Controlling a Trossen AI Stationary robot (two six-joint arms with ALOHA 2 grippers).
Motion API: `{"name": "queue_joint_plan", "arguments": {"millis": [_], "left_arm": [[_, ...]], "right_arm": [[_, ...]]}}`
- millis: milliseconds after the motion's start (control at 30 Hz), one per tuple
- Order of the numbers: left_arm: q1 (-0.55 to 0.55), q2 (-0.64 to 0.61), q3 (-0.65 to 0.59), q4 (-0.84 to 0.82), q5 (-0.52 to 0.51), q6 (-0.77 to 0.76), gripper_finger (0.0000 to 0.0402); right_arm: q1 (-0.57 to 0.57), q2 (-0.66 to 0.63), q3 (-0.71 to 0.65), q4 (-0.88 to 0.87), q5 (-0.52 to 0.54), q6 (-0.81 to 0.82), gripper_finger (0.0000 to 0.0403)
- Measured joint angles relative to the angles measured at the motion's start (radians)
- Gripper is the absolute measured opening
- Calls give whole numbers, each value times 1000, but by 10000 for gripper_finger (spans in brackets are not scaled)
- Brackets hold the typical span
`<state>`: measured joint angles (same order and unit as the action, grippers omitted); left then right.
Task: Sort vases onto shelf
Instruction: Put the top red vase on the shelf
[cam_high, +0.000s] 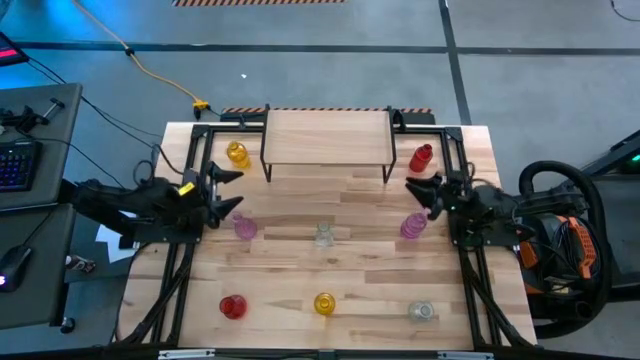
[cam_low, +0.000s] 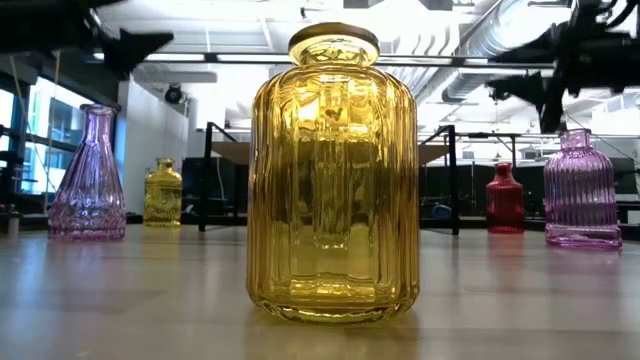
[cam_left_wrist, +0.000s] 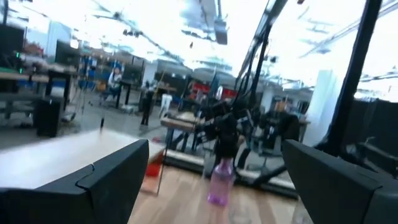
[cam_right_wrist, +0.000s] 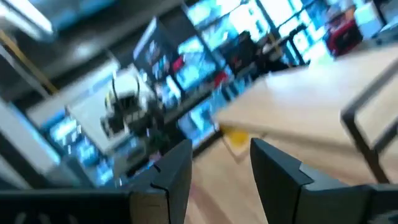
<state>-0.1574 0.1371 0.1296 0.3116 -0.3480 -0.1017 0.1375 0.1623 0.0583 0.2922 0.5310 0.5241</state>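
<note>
1. The shelf (cam_high: 328, 135) stands at the table's (cam_high: 300, 280) far edge, centred, and its top is bare.
2. All eight vases stand upright on the table, none on the shelf.
3. A yellow vase (cam_high: 237, 153) stands just left of the shelf, near the far left corner; a red vase (cam_high: 421, 158) stands just right of the shelf.
4. In the middle row a pink vase (cam_high: 245, 227) stands left, a clear vase (cam_high: 323, 235) in the centre and a second pink vase (cam_high: 413, 225) right, well apart from each other.
5. Along the near edge stand a second red vase (cam_high: 232, 306), a second yellow vase (cam_high: 324, 303) and a second clear vase (cam_high: 421, 311), also well spaced.
6. The left gripper (cam_high: 228, 190) hangs over the left side of the table, between the far yellow vase and the left pink one, its fingers spread wide and holding nothing.
7. The right gripper (cam_high: 423, 195) hangs over the right side, between the far red vase and the right pink one; its fingers stand partly apart and empty in the right wrist view.
8. Wide open board lies between the rows, and the strip in front of the shelf is free of vases.
9. Black frame bars (cam_high: 186, 260) run down both side edges of the table under the arms.
</note>
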Motion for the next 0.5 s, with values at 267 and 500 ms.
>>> {"name": "queue_joint_plan", "arguments": {"millis": [267,500], "left_arm": [[0,0,130,-99,-73,-31,362],[0,0,231,-217,-90,-3,362]], "right_arm": [[0,10,151,6,125,-117,147],[0,101,346,-14,215,-289,147]]}}
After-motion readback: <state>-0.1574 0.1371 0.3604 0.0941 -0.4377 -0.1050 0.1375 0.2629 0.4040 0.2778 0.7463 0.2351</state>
